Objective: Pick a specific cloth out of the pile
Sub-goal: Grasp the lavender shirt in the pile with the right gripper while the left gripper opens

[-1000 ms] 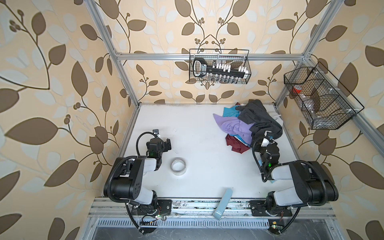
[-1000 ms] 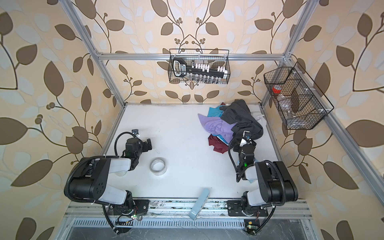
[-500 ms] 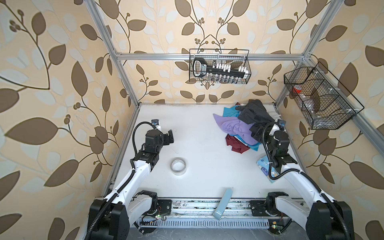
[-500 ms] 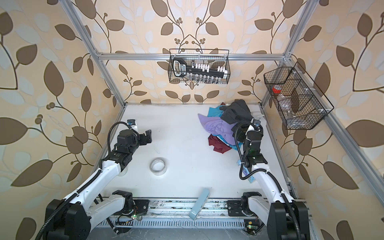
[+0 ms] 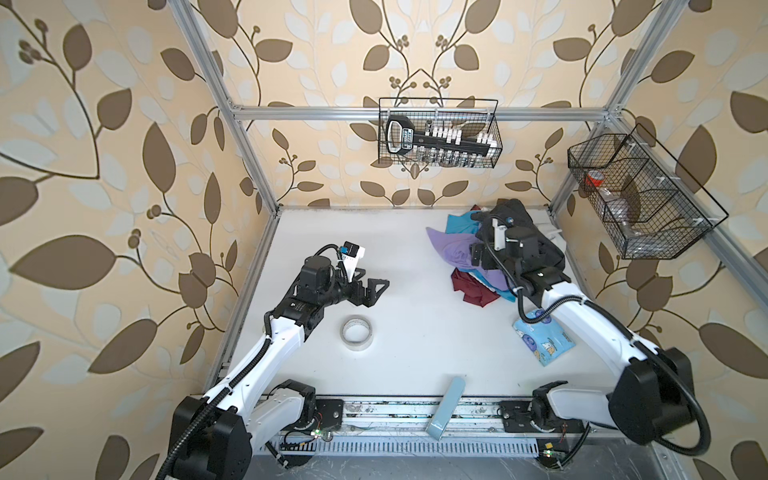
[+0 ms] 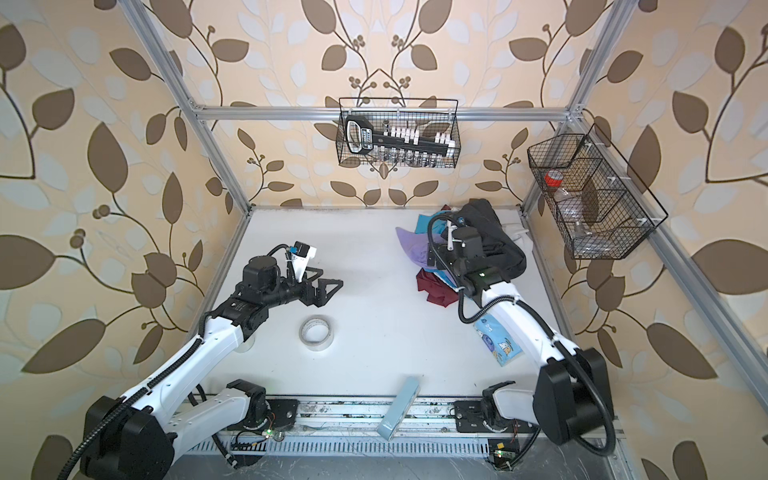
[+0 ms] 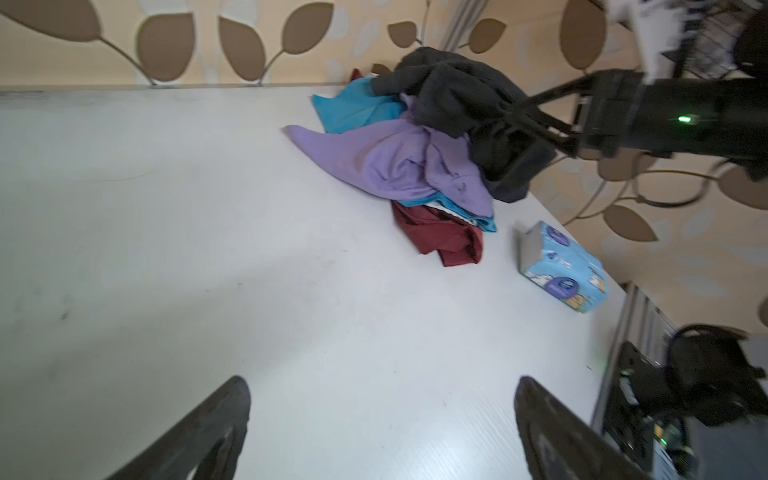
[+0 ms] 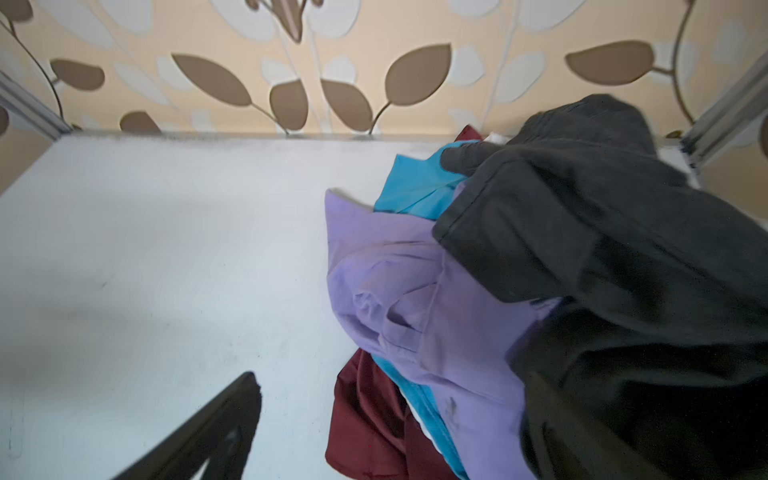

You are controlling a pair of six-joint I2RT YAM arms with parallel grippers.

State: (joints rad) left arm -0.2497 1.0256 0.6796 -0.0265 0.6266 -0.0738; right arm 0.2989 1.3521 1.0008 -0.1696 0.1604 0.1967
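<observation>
Both my tools are released: left tool over the table, right tool at the pile. Wrist and external views show the cloth tucked under the dark garment.

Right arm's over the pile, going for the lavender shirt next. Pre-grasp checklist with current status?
1. Right gripper open and empty: ok.
2. Lavender shirt in view: ok, exposed on the pile's side toward the table middle.
3. Shirt free of other garments: not ok, the dark grey garment overlaps one edge; the teal garment and maroon garment lie beneath.
4. Grasp lined up on the shirt alone: cannot tell, only one finger shows clearly in the right wrist view.
5. Left gripper clear of the pile: ok, open over bare table near the tape roll.
</observation>
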